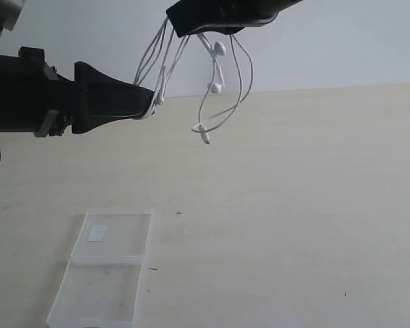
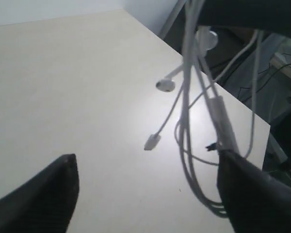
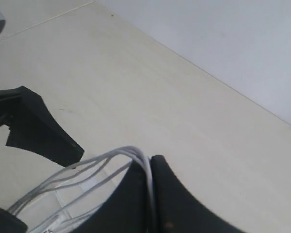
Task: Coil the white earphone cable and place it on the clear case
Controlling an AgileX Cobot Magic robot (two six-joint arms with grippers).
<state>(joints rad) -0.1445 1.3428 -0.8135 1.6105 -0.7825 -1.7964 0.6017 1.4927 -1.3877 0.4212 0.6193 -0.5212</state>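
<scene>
Near the left front of the pale desk lies the flat clear plastic case. Its two halves are opened flat, and the far half bears a small white label. Well above and beyond it, the thin white earphone cable hangs in the air, its loops strung between both pincers. The right black pincer is closed tight on the strands, with the earbuds and plug dangling below it. The left black pincer stands wide, the loops hooked over one finger.
</scene>
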